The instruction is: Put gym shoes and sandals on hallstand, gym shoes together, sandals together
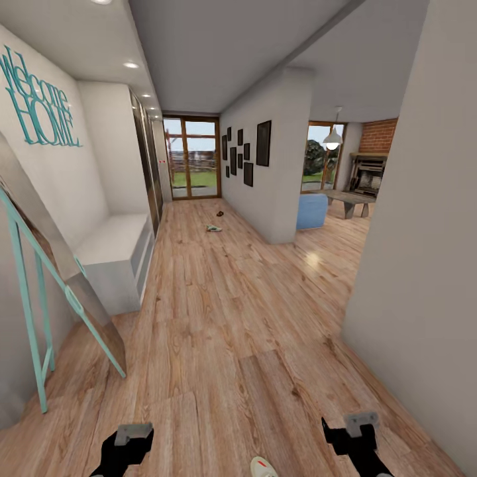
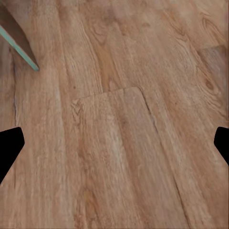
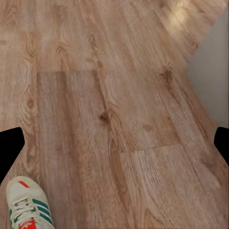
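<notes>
Gym shoe (image 1: 263,467) — toe at 6 o'clock on the corridor floor (image 1: 218,331), between left gripper (image 1: 132,434) and right gripper (image 1: 360,424); fingers of both spread, empty. Second gym shoe (image 1: 213,228) and sandal (image 1: 219,213) — far off, 12 o'clock. Hallstand (image 1: 116,255) — 10 o'clock, along the wall.

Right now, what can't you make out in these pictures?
- Off-white green-striped gym shoe: cut off by the picture's edge in right wrist and head views.
- Two small things on the far wood-plank corridor floor: too small to identify.
- Pale-grey hallstand: its shelf compartments are barely visible from this angle.
</notes>
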